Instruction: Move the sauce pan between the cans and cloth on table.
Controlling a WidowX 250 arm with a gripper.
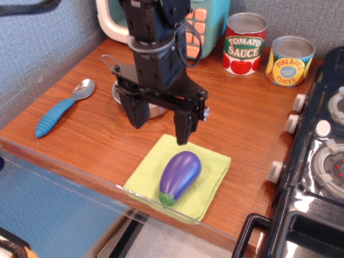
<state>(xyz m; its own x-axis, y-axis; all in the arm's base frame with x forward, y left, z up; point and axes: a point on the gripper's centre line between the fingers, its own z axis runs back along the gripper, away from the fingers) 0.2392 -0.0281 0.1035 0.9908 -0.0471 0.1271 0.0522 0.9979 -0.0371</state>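
The shiny steel sauce pan (156,110) sits on the brown table (80,129) at the middle left, mostly hidden behind my gripper; its wire loop handle (109,58) points to the back left. My gripper (160,124) is open and empty, its fingers well above the table, in front of the pan. The light-green cloth (209,172) lies at the front edge with a purple toy eggplant (180,171) on it. The two cans stand at the back right: the red Tomato Sauce can (244,44) and the yellow Pineapple Slices can (289,61).
A blue-handled spoon (62,107) lies at the left. A black toy stove (317,161) fills the right side. A white and teal toy appliance (201,27) stands at the back behind my arm. The table has a clear plastic front edge (80,177).
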